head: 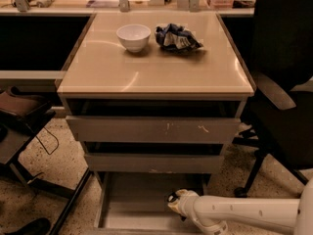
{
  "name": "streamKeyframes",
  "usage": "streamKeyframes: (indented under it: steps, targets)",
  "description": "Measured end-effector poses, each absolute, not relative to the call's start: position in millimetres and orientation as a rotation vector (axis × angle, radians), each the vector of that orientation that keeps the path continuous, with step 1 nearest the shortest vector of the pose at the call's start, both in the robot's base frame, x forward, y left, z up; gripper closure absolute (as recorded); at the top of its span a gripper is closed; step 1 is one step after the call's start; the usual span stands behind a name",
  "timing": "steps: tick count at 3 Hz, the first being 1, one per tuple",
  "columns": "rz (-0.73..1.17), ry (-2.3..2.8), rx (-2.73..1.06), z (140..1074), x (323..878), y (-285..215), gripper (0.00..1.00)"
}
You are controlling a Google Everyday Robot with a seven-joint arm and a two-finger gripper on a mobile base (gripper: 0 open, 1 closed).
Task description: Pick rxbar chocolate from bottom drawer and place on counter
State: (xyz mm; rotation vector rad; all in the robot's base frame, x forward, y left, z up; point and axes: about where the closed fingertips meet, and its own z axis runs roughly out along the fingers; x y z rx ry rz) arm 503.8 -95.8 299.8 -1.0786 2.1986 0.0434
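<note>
Grey bottom drawer (132, 204): pulled out, lowest (rxbar chocolate not made out).
Pale gripper (174, 199): over its right side; hold cannot be told.
Speckled floor (63, 160): around.
Beige worktop (146, 72): glossy; white bowl (133, 36), crumpled bag (177, 37) at back.
Room: black chair (283, 82) right, cluttered bench (98, 6) behind.

Beige counter (156, 72), white tool (172, 200) over grey drawer (134, 199)

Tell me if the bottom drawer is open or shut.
Open: the bottom drawer juts past the two drawers above, its grey floor exposed. The gripper sits over its right side.
</note>
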Motion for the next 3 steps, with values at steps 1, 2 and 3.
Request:
streamKeyframes:
  steps: [1, 2, 3]
  targets:
    - [0.013, 2.163, -1.003, 370, 480, -102, 1.0]
    - [-0.06, 2.118, -0.909, 454, 438, -114, 1.0]
    - [-0.06, 2.152, -0.835, 503, 368, -115, 1.0]
